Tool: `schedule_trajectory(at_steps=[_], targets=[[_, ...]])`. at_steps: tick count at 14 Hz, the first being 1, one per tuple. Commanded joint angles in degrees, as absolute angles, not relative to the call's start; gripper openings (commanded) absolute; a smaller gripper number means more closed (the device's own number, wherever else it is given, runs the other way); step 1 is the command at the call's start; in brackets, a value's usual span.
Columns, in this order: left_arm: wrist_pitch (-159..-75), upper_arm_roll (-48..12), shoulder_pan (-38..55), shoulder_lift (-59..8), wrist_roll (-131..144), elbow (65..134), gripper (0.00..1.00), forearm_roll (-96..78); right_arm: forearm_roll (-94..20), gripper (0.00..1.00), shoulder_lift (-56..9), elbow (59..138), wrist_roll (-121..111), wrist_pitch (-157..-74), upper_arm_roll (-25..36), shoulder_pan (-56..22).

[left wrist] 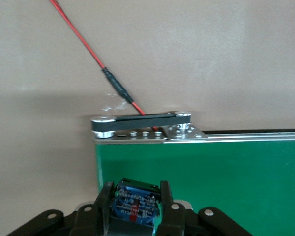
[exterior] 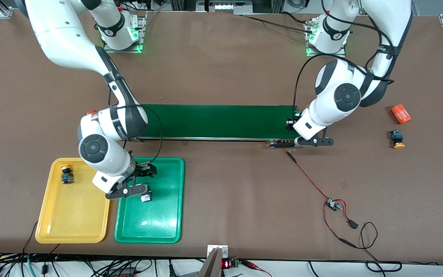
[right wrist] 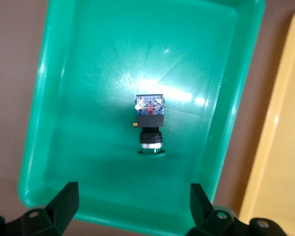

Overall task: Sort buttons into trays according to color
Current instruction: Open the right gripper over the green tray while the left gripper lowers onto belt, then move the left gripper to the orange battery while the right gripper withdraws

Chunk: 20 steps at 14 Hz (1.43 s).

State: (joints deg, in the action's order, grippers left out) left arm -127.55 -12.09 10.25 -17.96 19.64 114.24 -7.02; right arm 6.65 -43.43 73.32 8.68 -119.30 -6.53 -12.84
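Observation:
My right gripper (right wrist: 132, 201) hangs open over the green tray (exterior: 167, 227), with nothing between its fingers. Just past it a green-capped button (right wrist: 150, 123) lies on its side in that tray (right wrist: 64, 98); the same button (exterior: 145, 198) shows in the front view. In the yellow tray (exterior: 71, 223) lies a yellow-capped button (exterior: 67, 174). My left gripper (left wrist: 136, 204) is shut on a blue-bodied button (left wrist: 136, 199) over the conveyor belt's end; its cap is hidden. Another yellow-capped button (exterior: 397, 139) lies on the table at the left arm's end.
The long dark-green conveyor belt (exterior: 214, 121) lies across the table's middle, farther from the front camera than the trays. An orange cylinder (exterior: 401, 114) lies beside the loose button. Red and black wires with a small board (exterior: 333, 204) trail from the belt's end toward the front edge.

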Motion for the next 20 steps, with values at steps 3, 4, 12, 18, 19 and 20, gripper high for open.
schedule_trajectory(at_steps=[3, 4, 12, 18, 19, 20], targets=[[-130.6, -12.3, 11.0, -20.2, 22.5, 114.4, 0.0, -8.2, 5.1, 1.0, -35.7, 74.4, 9.1, -108.7, -5.8, -13.2], [-131.0, -12.3, 11.6, -20.7, 22.9, 114.5, 0.0, -8.2, 5.0, 1.0, -34.3, 75.1, 9.1, -107.0, -5.6, -13.1], [-131.7, -12.3, 13.0, -23.1, 23.8, 114.2, 0.19, -8.1, 3.8, 1.0, -20.6, 82.9, 10.0, -94.6, -5.5, -12.1], [-131.3, -12.2, 12.8, -22.9, 22.1, 112.2, 1.0, -8.0, 1.9, 1.0, -12.8, 87.4, 11.4, -92.2, -5.5, -9.2], [-131.1, -12.2, 12.9, -22.7, 22.1, 112.1, 1.0, -8.0, 1.8, 1.0, -11.9, 87.5, 11.4, -90.5, -5.5, -7.7], [-131.0, -12.2, 12.8, -22.2, 22.1, 112.1, 1.0, -8.0, 1.4, 1.0, -11.1, 87.3, 11.3, -89.9, -5.5, -7.2]])
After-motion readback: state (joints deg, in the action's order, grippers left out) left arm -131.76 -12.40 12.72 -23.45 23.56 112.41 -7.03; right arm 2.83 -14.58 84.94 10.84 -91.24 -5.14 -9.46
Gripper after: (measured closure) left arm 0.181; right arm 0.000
